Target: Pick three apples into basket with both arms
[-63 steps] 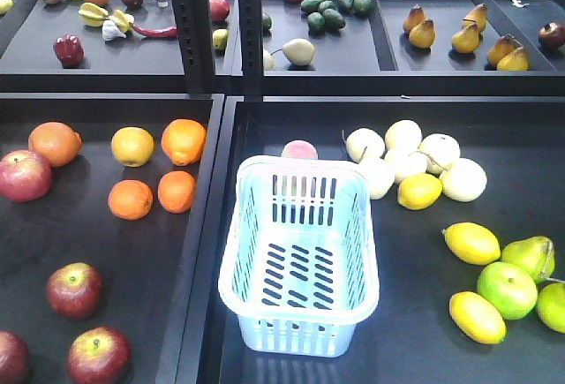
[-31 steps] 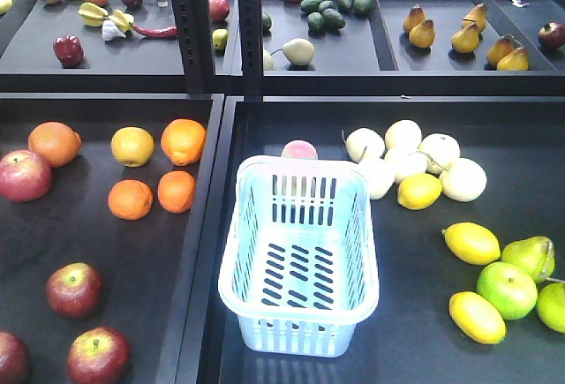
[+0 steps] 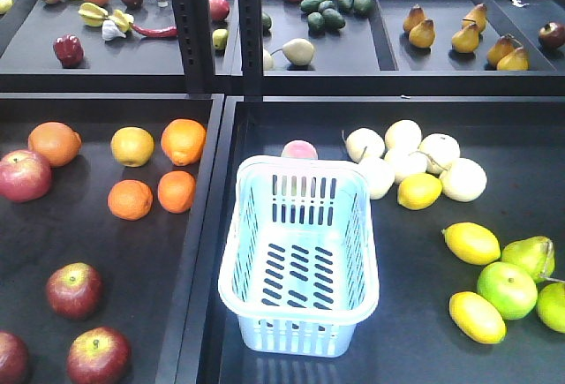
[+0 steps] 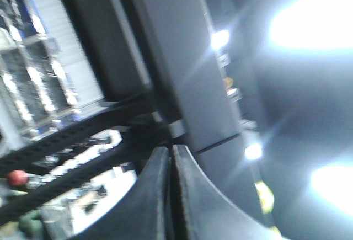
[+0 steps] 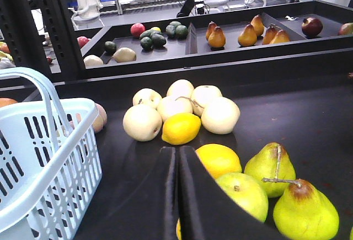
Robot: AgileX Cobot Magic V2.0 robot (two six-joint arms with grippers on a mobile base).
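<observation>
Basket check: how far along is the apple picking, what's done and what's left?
Done: nothing, the basket is empty. In hand: nothing; the left gripper and right gripper both show jaws shut with nothing between them. Left: all of it. The apples lie in the left tray, and three need picking and placing.

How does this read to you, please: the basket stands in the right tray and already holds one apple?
Not quite. The basket does stand in the right tray, but it is empty, as the front-facing view shows. The apples lie in the left tray.
</observation>
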